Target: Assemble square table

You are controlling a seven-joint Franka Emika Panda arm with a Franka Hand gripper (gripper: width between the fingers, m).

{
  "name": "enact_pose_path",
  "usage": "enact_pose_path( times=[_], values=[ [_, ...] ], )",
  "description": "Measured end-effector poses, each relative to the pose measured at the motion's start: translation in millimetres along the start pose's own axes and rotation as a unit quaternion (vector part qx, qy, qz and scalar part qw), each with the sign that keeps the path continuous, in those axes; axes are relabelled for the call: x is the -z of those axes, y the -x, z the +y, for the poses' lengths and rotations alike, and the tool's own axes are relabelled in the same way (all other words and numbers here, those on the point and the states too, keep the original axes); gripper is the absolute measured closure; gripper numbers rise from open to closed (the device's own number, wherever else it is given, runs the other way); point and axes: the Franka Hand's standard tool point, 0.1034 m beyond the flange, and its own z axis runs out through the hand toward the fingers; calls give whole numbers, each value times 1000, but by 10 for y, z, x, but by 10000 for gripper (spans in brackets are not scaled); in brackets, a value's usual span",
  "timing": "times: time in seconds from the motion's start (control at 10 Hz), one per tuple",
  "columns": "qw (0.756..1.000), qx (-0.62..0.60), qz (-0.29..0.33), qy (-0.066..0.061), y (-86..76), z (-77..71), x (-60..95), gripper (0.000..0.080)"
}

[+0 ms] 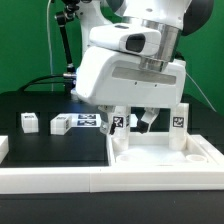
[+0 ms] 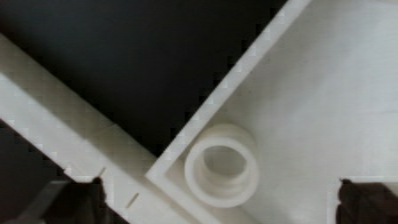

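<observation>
The white square slab (image 1: 165, 152) with its raised rim lies at the front on the exterior view's right. One white leg (image 1: 180, 118) with a tag stands upright at its far right corner. Another tagged leg (image 1: 120, 124) stands at its far left corner, just beside my gripper (image 1: 138, 122). The gripper hangs low over the slab's near left corner. In the wrist view the slab (image 2: 311, 110) shows a round socket (image 2: 222, 166) near its corner, lying between my dark fingertips (image 2: 365, 200). The gripper (image 2: 217, 205) is open and holds nothing.
Two loose white legs (image 1: 29, 122) (image 1: 59, 124) lie on the black table at the exterior view's left. The marker board (image 1: 88, 122) lies behind them. The long white border bar (image 1: 60, 178) runs along the front; a white strip (image 2: 63, 110) meets the slab's corner in the wrist view.
</observation>
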Motion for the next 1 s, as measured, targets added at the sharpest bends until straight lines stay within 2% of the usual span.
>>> enact_pose_path(
  times=[0.2,0.3,0.4,0.7,0.8,0.9,1.0],
  values=[
    [997,-72,1,-2,-3,-9,-2,151],
    [995,-95,3,-8,15,4,-2,151],
    [990,-135,11,-26,121,86,3,151],
    [988,-143,8,-60,595,407,-18,151],
    [987,-146,7,-61,705,521,-36,151],
    [986,-154,3,-64,818,571,-75,151],
    [986,-156,1,-65,862,564,-105,151]
  ],
)
